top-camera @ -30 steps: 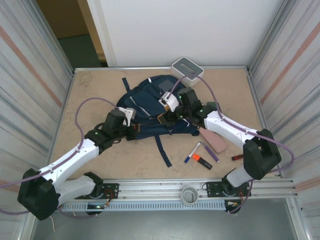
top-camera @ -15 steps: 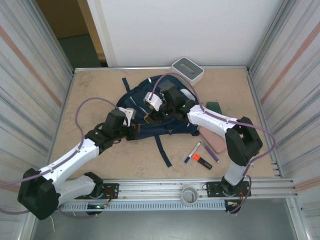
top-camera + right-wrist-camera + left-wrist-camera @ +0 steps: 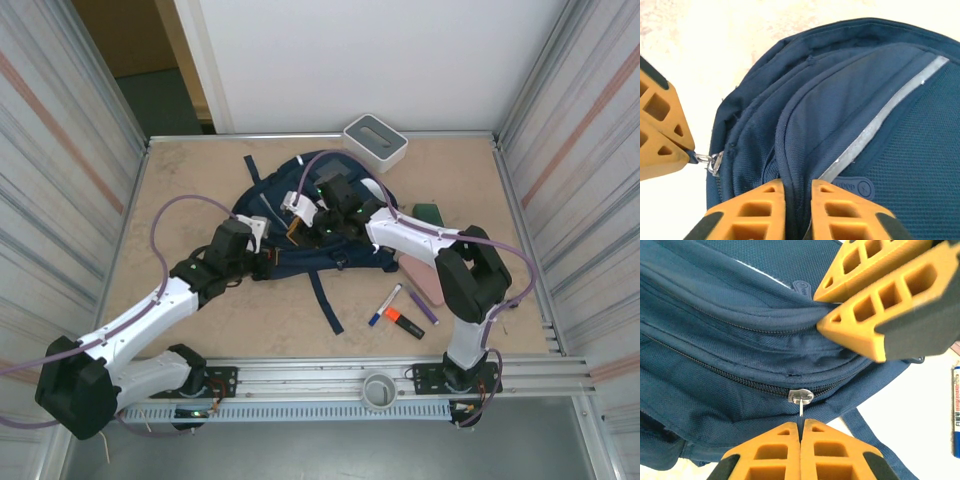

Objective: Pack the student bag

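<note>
The student bag [image 3: 290, 200], navy with a reflective strip [image 3: 880, 122], lies flat in the middle of the table. My left gripper [image 3: 801, 422] is at the bag's near edge, shut on the thin tab of the metal zipper pull [image 3: 801, 396]. From above, the left gripper [image 3: 272, 262] sits at the bag's front left. My right gripper [image 3: 798, 186] is shut on a raised fold of the bag's fabric beside the zipper line, with cloth squeezed between its orange fingers [image 3: 865, 305]. From above, the right gripper [image 3: 298, 228] is over the bag's middle.
A white-grey box [image 3: 375, 142] stands behind the bag. To the bag's right lie a pink case [image 3: 428, 280], a dark green item [image 3: 430, 213], a blue marker [image 3: 385, 305], an orange marker [image 3: 404, 322], a purple pen [image 3: 420, 305] and a small red item [image 3: 474, 314]. Striped curtains flank the table.
My right arm swung left from the box side to the bag's middle, and its jaws closed on the fabric fold. The left arm kept its place and grip.
</note>
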`<state>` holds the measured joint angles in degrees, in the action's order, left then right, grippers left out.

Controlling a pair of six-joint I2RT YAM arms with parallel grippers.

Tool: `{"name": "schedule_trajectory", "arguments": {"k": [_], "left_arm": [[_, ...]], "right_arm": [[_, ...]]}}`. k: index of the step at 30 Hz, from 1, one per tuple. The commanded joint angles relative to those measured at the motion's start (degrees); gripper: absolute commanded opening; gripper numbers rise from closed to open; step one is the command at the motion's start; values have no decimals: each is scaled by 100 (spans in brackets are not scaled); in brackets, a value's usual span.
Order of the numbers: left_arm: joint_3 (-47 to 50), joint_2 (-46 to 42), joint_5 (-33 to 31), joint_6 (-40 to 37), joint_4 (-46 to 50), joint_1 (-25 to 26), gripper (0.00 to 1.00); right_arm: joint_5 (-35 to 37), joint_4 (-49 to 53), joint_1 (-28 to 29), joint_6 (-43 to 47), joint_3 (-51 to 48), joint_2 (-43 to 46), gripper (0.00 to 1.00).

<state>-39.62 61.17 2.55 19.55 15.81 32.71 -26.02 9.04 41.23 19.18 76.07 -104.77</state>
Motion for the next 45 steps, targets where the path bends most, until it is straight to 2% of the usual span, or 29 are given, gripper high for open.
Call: {"name": "schedule_trajectory", "arguments": {"k": [1, 9, 13, 17, 21, 27, 34, 41, 45], "left_arm": [[-57, -156, -381, -40, 131, -253, 0], [118, -98, -637, -79, -212, -1243, 0], [4, 322, -889, -117, -487, -1729, 0], [-152, 418, -960, -173, -451, -1970, 0], [-17, 30, -494, -6, -445, -1944, 0], [160, -434, -76, 233, -249, -1540, 0], [132, -858, 379, 323, 24, -1203, 0], [82, -1020, 504, 340, 115, -832, 0], [24, -925, 481, 321, 115, -650, 0]], "right_arm": [[-118, 101, -186, 154, -213, 253, 1], [-1162, 65, -640, 441, -673, 766, 0], [-1740, 293, -867, 508, -578, 738, 0], [-1834, 423, -1047, 508, -441, 645, 0], [-1496, 353, -1141, 448, -376, 614, 2], [-491, 391, -1227, 326, -277, 637, 14], [760, 903, -1328, -295, -130, 884, 34], [1067, 1221, -1075, -598, -554, 1815, 54], [936, 1218, -490, -233, -766, 2260, 60]]}}
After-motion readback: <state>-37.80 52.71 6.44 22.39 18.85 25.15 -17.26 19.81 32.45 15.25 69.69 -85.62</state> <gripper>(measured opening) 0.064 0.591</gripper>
